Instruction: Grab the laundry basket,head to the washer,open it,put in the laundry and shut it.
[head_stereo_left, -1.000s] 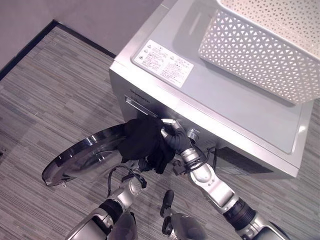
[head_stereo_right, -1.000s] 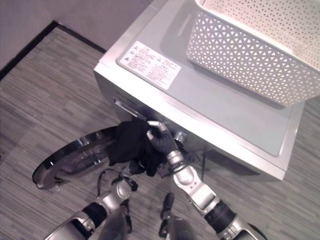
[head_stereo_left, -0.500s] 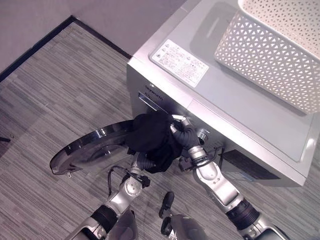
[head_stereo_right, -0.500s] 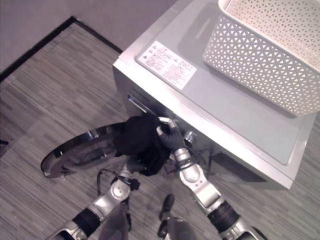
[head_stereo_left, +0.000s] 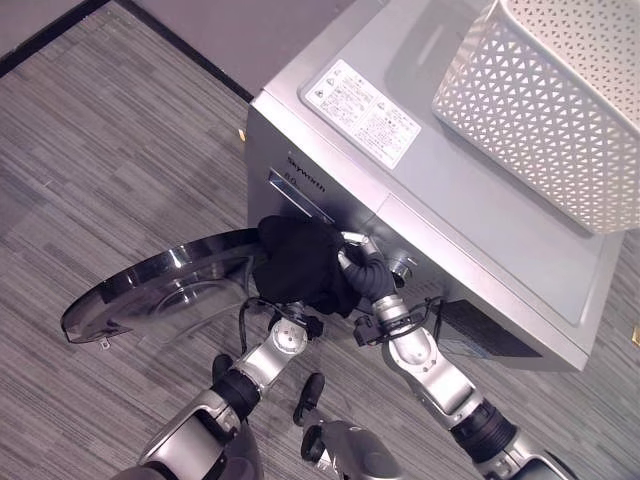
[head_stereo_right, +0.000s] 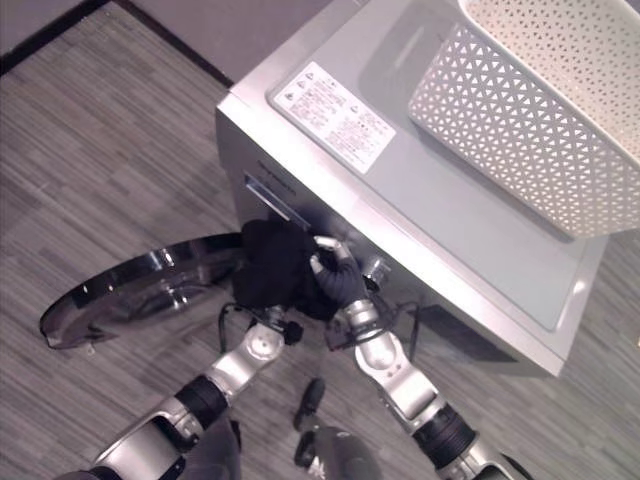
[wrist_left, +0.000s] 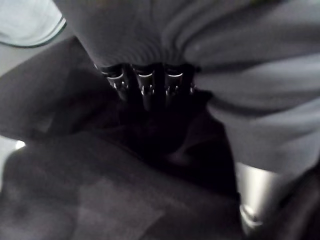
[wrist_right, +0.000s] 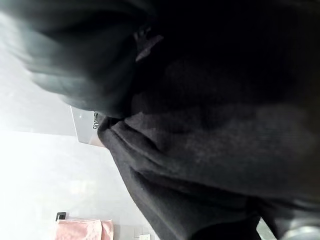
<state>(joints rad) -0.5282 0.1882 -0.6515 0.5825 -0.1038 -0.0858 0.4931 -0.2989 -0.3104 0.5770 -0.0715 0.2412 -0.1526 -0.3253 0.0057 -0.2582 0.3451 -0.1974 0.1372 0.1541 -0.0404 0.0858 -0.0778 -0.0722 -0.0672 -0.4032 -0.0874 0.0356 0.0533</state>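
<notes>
The left hand (wrist_left: 145, 82) is open and the right hand (head_stereo_left: 362, 268) grips a black garment (head_stereo_left: 300, 265) at the open washer (head_stereo_left: 420, 215) front, door (head_stereo_left: 160, 295) swung down; loading is underway, needing a push into the drum.

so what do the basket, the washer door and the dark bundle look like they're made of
The basket looks like matte white plastic, its walls an open triangle lattice. The washer door seems glossy glass or clear plastic in a chrome-like rim, reflecting light. The dark bundle looks like soft black fabric, folding and drooping.
</notes>
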